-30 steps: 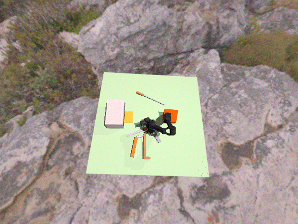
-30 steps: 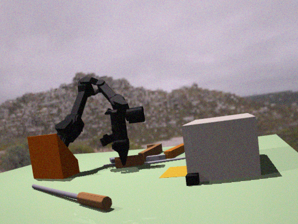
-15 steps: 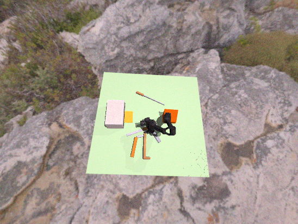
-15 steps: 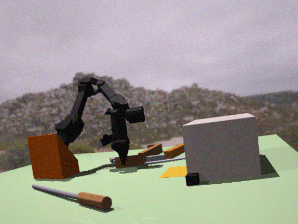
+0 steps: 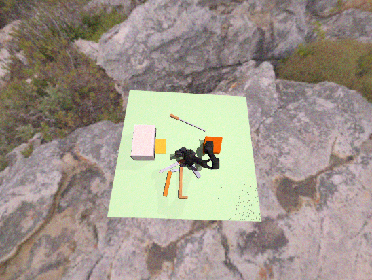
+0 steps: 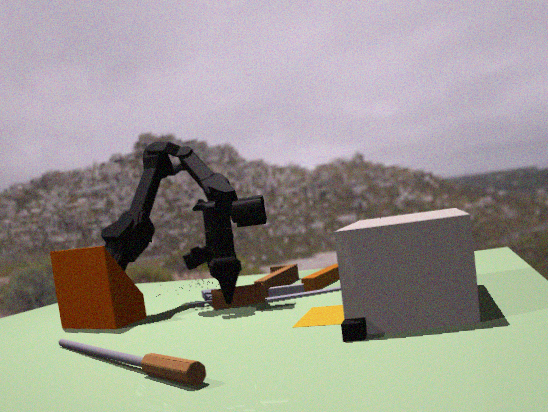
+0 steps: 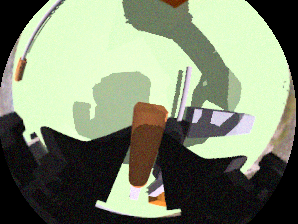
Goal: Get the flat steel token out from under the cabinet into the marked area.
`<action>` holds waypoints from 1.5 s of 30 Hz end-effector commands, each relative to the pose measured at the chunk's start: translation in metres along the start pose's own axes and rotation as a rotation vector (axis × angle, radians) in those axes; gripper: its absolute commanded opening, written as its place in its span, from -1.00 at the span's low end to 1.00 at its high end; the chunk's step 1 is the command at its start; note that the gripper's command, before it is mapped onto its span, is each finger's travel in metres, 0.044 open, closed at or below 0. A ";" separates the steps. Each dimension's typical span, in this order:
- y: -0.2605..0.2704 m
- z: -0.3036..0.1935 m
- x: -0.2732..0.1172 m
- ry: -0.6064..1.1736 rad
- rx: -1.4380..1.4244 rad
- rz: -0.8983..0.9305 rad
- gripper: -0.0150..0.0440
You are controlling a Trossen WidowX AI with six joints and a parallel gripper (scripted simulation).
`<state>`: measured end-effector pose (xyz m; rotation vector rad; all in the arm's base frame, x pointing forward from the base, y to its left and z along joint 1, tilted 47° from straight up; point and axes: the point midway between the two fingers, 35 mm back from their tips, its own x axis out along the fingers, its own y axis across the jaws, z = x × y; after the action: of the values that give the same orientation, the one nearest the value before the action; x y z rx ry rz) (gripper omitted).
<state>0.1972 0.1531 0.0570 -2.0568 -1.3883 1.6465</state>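
- Lying on the table off to one side, apart from everything else: a round-handled thin rod [image 5: 174,116] [image 6: 172,369] [image 7: 21,70], brown at the grip and pale grey along the shaft
- Across from that, a brown bar with a bent end [image 5: 180,183] [image 6: 277,275] (a squared-off L, seen from above)
- Near the bar, an orange strip [image 5: 167,185] [image 6: 320,276], slightly askew to it
- Beyond the table, grey rocks [image 5: 203,44], green-brown scrub [image 5: 61,75], a hazy hill [image 6: 300,190] and pale mauve sky [image 6: 250,75]
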 end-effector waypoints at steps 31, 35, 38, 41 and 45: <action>0.001 0.000 0.000 0.000 -0.166 0.003 0.19; 0.001 0.000 0.000 0.002 -0.166 0.001 0.28; 0.002 0.000 -0.001 0.004 -0.163 -0.003 0.42; 0.003 0.000 0.001 0.004 -0.160 -0.003 0.42; 0.004 0.000 0.002 0.004 -0.159 -0.003 0.42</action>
<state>0.1994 0.1508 0.0539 -2.1491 -1.5593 1.5842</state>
